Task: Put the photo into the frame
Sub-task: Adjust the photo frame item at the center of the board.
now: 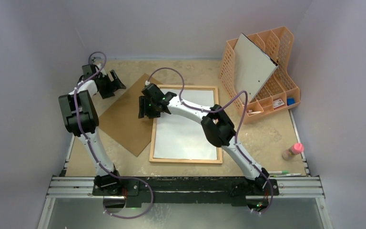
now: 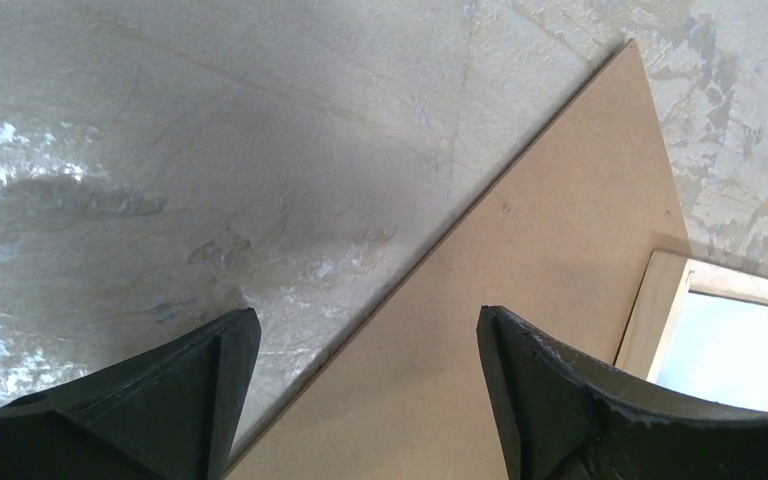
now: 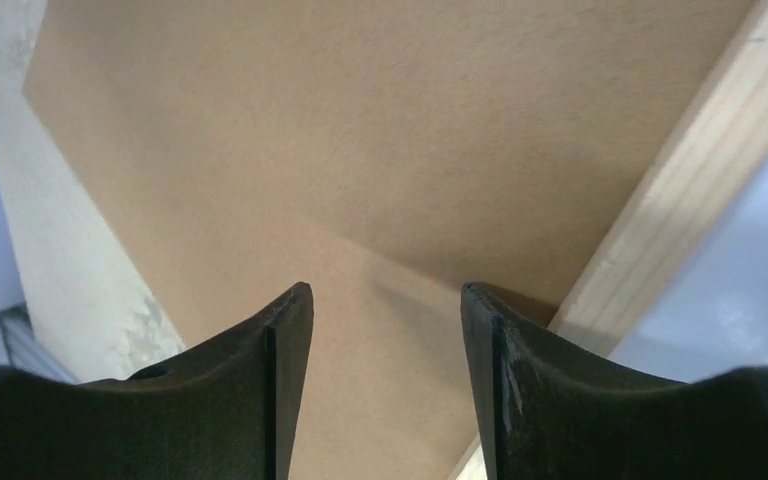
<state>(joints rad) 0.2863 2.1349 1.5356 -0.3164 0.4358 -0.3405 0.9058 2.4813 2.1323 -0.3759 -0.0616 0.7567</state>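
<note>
The light wood frame (image 1: 186, 161) lies flat in the middle of the table. A white surface (image 1: 186, 133) fills its opening; it looks like the photo's white back, and no printed side shows. The brown hardboard backing panel (image 1: 124, 119) lies to the frame's left, its right corner under the frame. My right gripper (image 1: 145, 109) is open and empty over that panel (image 3: 360, 120), just left of the frame's rail (image 3: 660, 200); its jaws stand apart (image 3: 387, 295). My left gripper (image 1: 118, 82) is open and empty (image 2: 368, 325) over the panel's far-left edge (image 2: 520, 300).
An orange lattice organizer (image 1: 267, 90) stands at the back right with a white-grey, dark-edged board (image 1: 253, 67) leaning in it. A pink-capped bottle (image 1: 293, 151) and pens (image 1: 286, 173) lie at the right front. Walls close in on the left, back and right.
</note>
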